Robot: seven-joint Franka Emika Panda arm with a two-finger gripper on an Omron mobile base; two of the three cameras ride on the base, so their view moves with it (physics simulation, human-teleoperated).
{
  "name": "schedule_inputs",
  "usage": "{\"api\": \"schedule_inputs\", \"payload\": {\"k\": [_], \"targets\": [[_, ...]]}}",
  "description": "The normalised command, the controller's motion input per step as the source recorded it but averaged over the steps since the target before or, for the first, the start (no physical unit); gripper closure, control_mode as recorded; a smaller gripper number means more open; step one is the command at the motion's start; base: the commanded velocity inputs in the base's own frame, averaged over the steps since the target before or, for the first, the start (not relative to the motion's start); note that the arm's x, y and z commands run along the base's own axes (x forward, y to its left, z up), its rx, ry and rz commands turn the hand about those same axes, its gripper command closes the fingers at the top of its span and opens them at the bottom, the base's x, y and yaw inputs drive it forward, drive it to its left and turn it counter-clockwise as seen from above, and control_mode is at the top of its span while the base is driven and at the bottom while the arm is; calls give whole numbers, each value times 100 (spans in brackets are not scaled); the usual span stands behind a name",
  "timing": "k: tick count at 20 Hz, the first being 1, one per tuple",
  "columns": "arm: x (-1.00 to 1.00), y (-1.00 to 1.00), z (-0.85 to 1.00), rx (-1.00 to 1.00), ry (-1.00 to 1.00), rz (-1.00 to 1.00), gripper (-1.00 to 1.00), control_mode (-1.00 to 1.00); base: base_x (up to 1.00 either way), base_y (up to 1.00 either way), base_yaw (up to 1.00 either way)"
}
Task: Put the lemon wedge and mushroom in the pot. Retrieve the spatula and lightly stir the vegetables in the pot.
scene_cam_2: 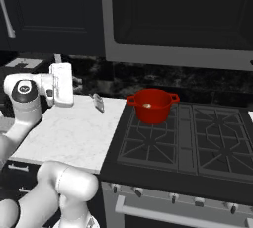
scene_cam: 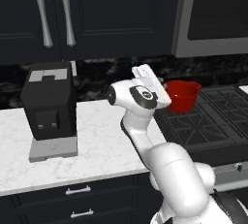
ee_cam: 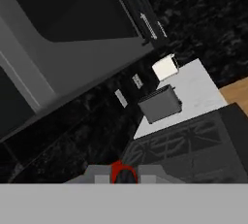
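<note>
The red pot (scene_cam_2: 151, 105) stands on the stove's (scene_cam_2: 197, 143) back-left burner, just beside the marble tabletop (scene_cam_2: 74, 133). In the right base view a small pale piece (scene_cam_2: 147, 105) lies inside the pot, too small to say whether it is the lemon wedge or the mushroom. From the pot, the spatula (scene_cam_2: 98, 102) lies toward nine o'clock on the tabletop near the backsplash, its grey head visible and well apart from the pot.

The arm is raised above the tabletop, with the white hand between the coffee machine (scene_cam: 48, 106) and the pot in the left base view. The end effector (ee_cam: 124, 174) is open; nothing is seen held between its tips, though a red edge of the pot shows right at them in the hand view. Farther along that view a toaster (ee_cam: 161, 104) sits on a far stretch of tabletop beyond the stove.
</note>
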Motion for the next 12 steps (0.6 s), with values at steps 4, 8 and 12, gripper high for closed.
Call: {"api": "schedule_inputs", "payload": {"k": [4,8,12], "targets": [[-4,-87,0,-7,-1,51,100,-100,0,0,0],[6,-93,0,0,0,44,100,-100,0,0,0],[30,-93,0,1,0,27,100,-100,0,0,0]]}}
